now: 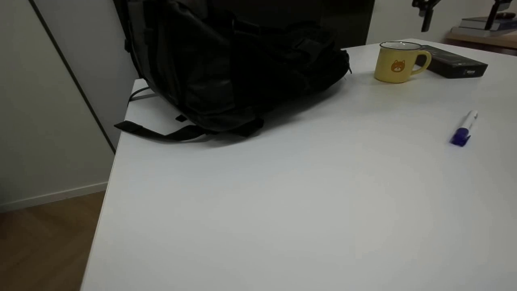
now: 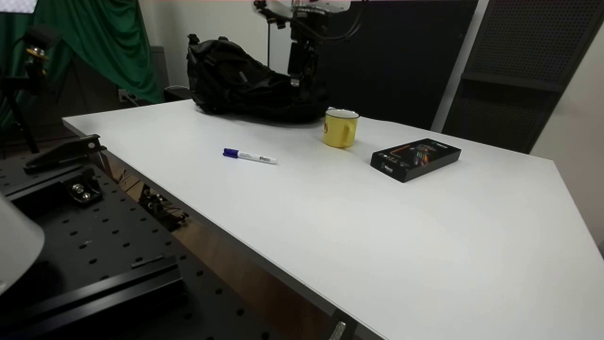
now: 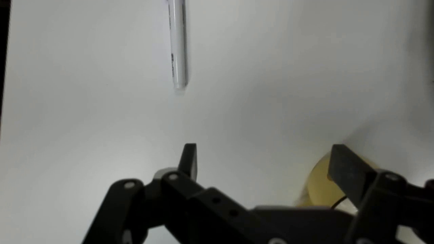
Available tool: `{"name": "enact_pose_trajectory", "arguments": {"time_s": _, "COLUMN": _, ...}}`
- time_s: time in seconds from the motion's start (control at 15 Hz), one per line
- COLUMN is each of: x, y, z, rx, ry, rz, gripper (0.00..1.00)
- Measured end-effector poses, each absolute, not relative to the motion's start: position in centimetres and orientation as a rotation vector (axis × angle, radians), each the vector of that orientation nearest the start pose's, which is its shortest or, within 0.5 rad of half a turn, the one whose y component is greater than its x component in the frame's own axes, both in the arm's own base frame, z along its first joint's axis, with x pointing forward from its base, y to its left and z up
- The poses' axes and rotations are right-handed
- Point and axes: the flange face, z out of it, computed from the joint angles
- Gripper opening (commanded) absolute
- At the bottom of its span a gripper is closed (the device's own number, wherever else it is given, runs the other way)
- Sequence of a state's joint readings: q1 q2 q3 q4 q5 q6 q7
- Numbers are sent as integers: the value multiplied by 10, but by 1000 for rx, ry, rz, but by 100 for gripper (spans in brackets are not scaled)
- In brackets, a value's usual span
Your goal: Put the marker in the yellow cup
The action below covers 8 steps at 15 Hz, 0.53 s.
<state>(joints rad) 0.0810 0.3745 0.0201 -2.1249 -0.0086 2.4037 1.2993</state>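
Count: one marker (image 2: pixel 257 157), one cup (image 2: pixel 338 133), one box (image 2: pixel 410 161) and one bag (image 2: pixel 255 87), all on one white bench (image 2: pixel 377 245); one gripper (image 3: pixel 264 152) above, with two jaws.
Jaws: parted wide, the bench showing through the gap between them; raised off the bench in both exterior views.
Bag: black, lying at the back of the bench near the cup, a strap (image 1: pixel 185 133) trailing along the bench.
Box: flat, black, printed on top, just beside the cup but apart from it.
Cup: upright between bag and box, yellow, dark rim, white inside, an animal face on its side.
In the way: in the wrist view one jaw and the gripper's body cover much of the cup.
Beyond the bench: a green curtain (image 2: pixel 113 47) and a black perforated plate (image 2: pixel 118 245) in an exterior view.
Marker's place: flat on the bench, well apart from cup, box and bag.
Marker's look: white barrel with dark print, blue-purple cap; the wrist view cuts off most of the cap end.
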Motion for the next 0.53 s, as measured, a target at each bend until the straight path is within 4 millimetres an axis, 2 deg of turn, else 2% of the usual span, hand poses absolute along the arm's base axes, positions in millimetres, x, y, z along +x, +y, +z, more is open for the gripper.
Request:
{"name": "enact_pose_trajectory", "arguments": {"time_s": 0.27, "x": 559, "y": 79, "z": 208, "rx": -2685, "ry": 1734, "rz": 114, "gripper": 100}}
{"name": "enact_pose_trajectory", "arguments": {"time_s": 0.53, "x": 548, "y": 92, "z": 194, "rx": -2685, "ry": 1686, "rz": 96, "gripper": 100}}
